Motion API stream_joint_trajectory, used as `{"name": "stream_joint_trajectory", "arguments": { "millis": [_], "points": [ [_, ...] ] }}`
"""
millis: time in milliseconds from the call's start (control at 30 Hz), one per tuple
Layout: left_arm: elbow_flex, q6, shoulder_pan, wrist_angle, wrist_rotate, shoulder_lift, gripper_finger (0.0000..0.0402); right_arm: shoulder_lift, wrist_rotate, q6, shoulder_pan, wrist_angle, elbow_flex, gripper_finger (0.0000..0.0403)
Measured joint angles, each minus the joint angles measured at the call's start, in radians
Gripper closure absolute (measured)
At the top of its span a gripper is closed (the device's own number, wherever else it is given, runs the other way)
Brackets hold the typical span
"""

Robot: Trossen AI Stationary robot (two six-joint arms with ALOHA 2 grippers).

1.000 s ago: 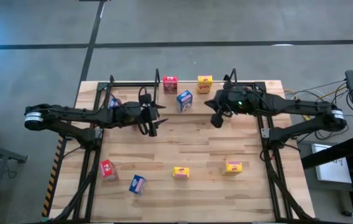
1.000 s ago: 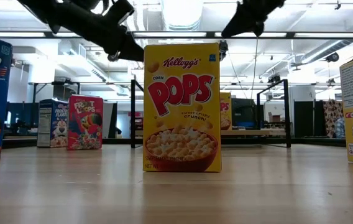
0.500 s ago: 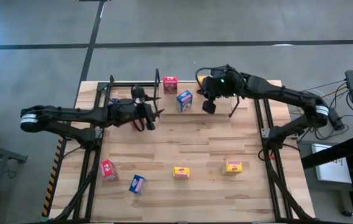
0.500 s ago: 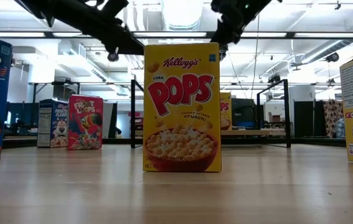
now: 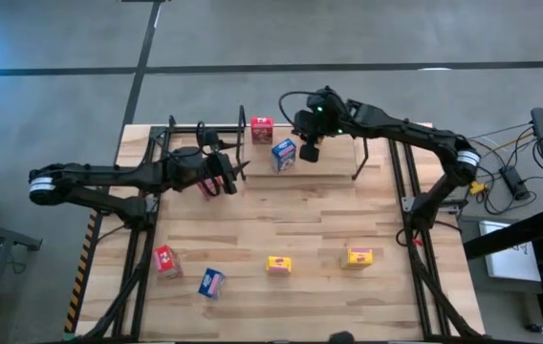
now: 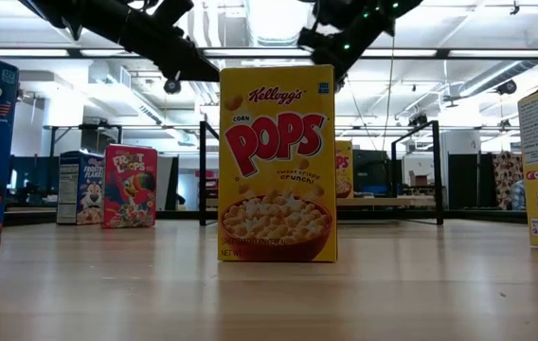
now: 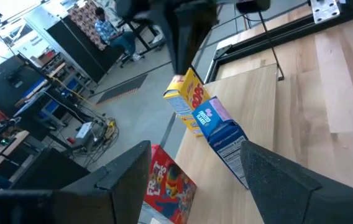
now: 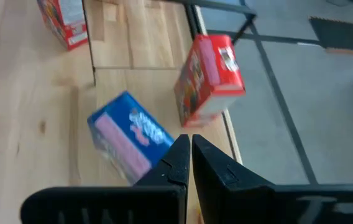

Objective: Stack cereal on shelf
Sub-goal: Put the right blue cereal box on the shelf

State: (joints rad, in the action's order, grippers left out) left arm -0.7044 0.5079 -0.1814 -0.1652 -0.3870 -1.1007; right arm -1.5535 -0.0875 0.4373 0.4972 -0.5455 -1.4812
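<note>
Four small cereal boxes stand in a loose row near the table's front edge: a red box (image 5: pixel 164 259) at the left, a blue box (image 5: pixel 211 282) just right of it and slightly nearer, a yellow Corn Pops box (image 5: pixel 278 265) in the middle, upright with its printed face forward, and another yellow box (image 5: pixel 358 256) to the right. At the far side lies the shelf (image 5: pixel 187 133), a light wooden board in a thin black frame. A red box (image 5: pixel 262 128) stands on it, a tilted blue box (image 5: pixel 284 154) just in front.
</note>
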Motion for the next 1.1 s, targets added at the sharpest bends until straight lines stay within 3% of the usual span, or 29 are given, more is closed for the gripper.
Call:
{"name": "stream_joint_trajectory", "arguments": {
  "millis": [333,633,767,1100],
  "points": [
    [0.0,0.0,0.0,0.009,0.0,0.0,0.0171,-0.133,-0.124,0.125,0.045,-0.003,-0.108,0.0394],
    [0.0,0.0,-0.004,0.009,0.0,-0.001,0.0171,-0.144,-0.094,0.123,0.056,-0.005,-0.128,0.0385],
    [0.0,0.0,-0.004,0.009,0.0,-0.001,0.0171,-0.144,-0.089,0.081,0.056,-0.011,-0.129,0.0347],
    [0.0,0.0,-0.004,0.009,0.0,-0.002,0.0171,-0.148,-0.07,0.105,0.055,-0.008,-0.129,0.0182]
  ]
}}
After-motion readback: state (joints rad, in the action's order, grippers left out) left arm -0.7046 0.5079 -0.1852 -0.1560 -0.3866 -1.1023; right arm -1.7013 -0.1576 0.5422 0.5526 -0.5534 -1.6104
